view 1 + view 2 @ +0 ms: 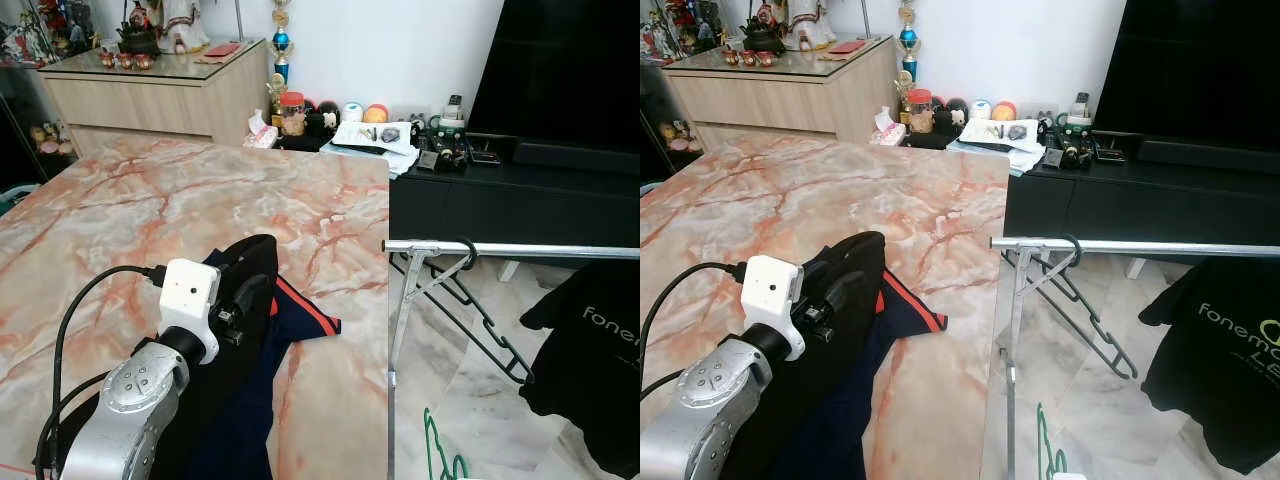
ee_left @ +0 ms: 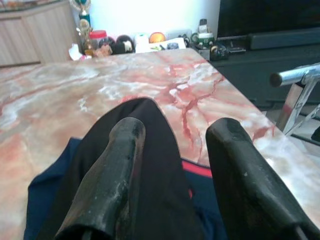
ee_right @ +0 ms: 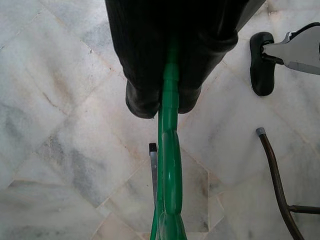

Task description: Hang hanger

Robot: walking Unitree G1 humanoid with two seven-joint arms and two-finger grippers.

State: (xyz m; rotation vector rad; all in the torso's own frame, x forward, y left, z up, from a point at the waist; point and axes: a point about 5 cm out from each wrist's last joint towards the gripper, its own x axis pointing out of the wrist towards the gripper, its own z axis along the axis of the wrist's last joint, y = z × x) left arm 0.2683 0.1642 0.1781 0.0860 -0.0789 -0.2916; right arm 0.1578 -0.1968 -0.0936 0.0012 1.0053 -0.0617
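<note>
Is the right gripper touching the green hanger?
Touching. In the right wrist view the right gripper has both black fingers pressed against the green hanger, which runs out from between them over the marble floor.

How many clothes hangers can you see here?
2. A black hanger hangs empty from the silver rail. A green hanger is held by the right gripper down near the floor. Another may be hidden inside the black T-shirt.

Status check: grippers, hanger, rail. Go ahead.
Right gripper shut on green hanger, low over floor. Left gripper open above dark clothes on marble table. Rail already carries black hanger and black shirt.
</note>
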